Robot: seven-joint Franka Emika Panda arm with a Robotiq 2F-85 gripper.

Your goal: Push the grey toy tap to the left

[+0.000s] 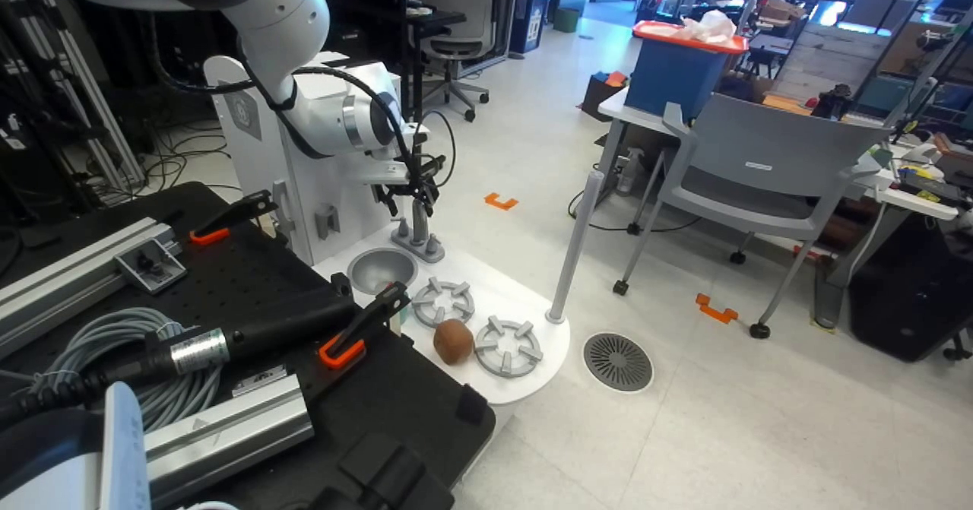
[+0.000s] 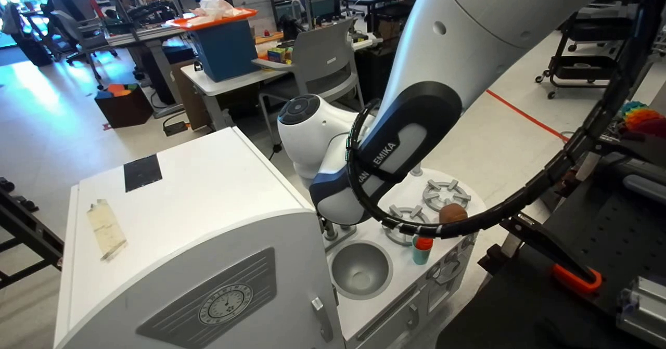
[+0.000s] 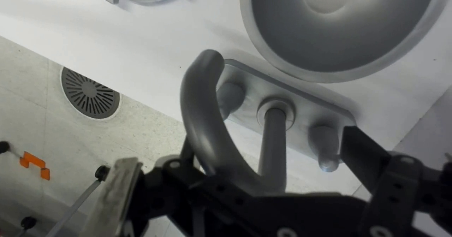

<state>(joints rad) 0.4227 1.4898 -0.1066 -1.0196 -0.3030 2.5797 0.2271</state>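
The grey toy tap (image 3: 203, 113) stands on a grey base plate with a knob on each side of its stem. In the wrist view its curved spout points up and to the left, its tip beside the bowl's rim. In an exterior view its lower stem (image 1: 419, 227) shows below my gripper (image 1: 410, 204). In an exterior view the arm hides the tap; only part of its base (image 2: 344, 234) and a knob show. My gripper (image 3: 270, 155) is open over the tap's top, one finger on each side of it. I cannot tell whether a finger touches it.
A grey sink bowl (image 3: 328, 49) is set beside the tap. Two grey burner rings (image 1: 508, 348) and a brown ball (image 1: 454, 341) lie farther along the white counter. A teal cup (image 2: 421, 253) stands near the bowl. A tall white box (image 2: 182, 182) borders the counter. A grey post (image 1: 575, 248) rises at the counter's edge.
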